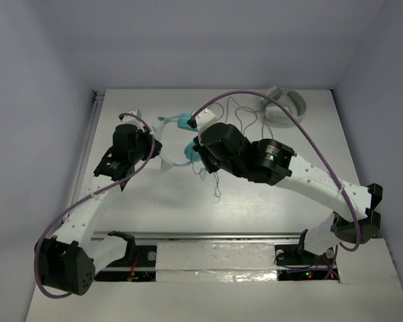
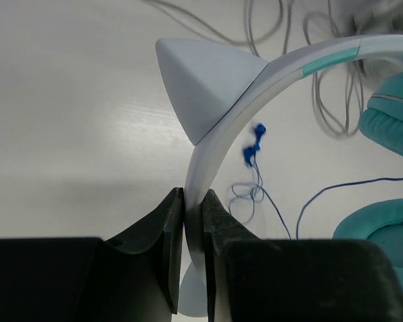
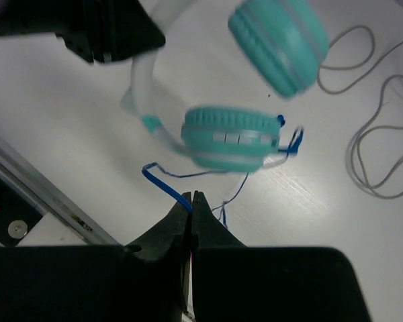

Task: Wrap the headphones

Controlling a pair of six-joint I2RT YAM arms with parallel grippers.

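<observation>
Headphones [image 3: 232, 137], one pair, in left end effector [image 2: 193, 204], blue cable in right end effector [image 3: 191, 199].

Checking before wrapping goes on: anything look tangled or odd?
The blue cable shows a small knotted clump beside the white headband; a loose grey cable sprawls in loops on the table nearby.
</observation>
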